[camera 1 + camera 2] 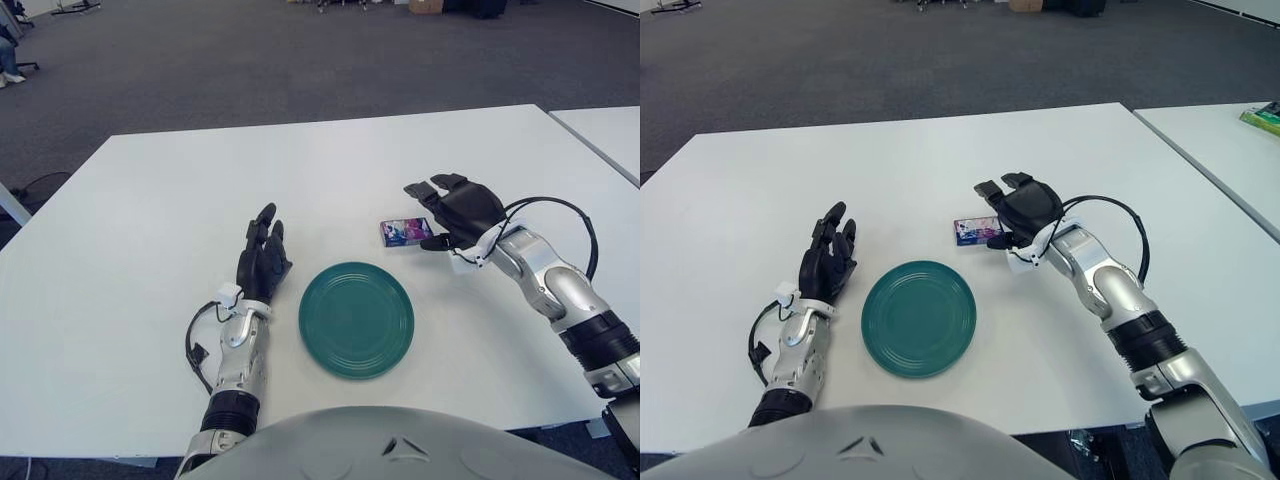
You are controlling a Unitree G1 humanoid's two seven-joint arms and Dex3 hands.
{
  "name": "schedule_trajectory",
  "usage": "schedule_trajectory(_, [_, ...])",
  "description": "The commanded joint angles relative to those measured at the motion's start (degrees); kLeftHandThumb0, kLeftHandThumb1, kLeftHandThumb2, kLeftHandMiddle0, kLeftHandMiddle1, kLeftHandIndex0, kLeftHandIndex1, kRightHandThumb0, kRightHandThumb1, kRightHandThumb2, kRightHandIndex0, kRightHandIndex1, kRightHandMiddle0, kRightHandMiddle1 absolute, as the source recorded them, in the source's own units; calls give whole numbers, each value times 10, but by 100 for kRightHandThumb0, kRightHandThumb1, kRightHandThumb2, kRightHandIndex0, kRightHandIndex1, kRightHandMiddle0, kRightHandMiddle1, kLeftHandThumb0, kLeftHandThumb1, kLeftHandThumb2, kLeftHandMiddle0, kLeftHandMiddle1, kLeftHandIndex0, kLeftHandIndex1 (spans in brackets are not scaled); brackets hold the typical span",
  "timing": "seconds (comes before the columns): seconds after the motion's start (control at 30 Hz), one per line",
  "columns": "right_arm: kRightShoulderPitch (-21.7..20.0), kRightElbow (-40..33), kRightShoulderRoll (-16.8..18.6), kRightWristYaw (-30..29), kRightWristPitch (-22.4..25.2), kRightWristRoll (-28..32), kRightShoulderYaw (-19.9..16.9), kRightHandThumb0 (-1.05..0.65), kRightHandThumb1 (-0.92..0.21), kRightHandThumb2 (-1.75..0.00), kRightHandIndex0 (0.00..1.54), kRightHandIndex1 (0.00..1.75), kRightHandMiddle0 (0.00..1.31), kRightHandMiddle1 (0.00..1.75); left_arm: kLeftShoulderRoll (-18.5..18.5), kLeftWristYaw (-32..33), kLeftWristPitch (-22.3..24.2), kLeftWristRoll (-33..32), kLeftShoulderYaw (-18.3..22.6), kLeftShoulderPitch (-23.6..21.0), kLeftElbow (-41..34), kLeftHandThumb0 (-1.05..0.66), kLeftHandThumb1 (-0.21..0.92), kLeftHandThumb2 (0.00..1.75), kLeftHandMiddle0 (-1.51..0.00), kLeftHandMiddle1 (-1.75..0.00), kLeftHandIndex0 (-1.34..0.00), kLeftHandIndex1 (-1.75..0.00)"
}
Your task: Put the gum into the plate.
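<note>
A small blue and purple gum pack lies flat on the white table, just beyond the right rim of a round green plate. My right hand is at the pack's right end with its fingers spread over it; the thumb tip is by the pack's near right corner. The pack still lies on the table. My left hand shows to the left of the plate, fingers straight and holding nothing.
The white table stretches wide around the plate. A second white table adjoins at the right, with a narrow gap between. Grey carpet lies beyond the far edge.
</note>
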Motion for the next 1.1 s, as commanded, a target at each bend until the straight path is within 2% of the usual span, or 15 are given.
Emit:
schedule_trajectory(0.0, [-19, 35, 12, -14, -6, -13, 18, -78, -92, -72, 34, 1, 0, 49, -41, 10, 6, 3, -4, 46, 39, -74, 92, 78, -19, 0, 0, -50])
schedule_trajectory(0.87, [-78, 212, 72, -91, -1, -34, 101, -77, -92, -71, 36, 1, 0, 48, -48, 28, 20, 1, -16, 76, -6, -73, 92, 75, -19, 0, 0, -61])
schedule_trajectory(1.07, [-90, 312, 114, -154, 13, -53, 143, -78, -92, -71, 38, 1, 0, 50, -46, 42, 19, 9, -17, 76, -6, -73, 92, 75, -20, -1, 0, -64])
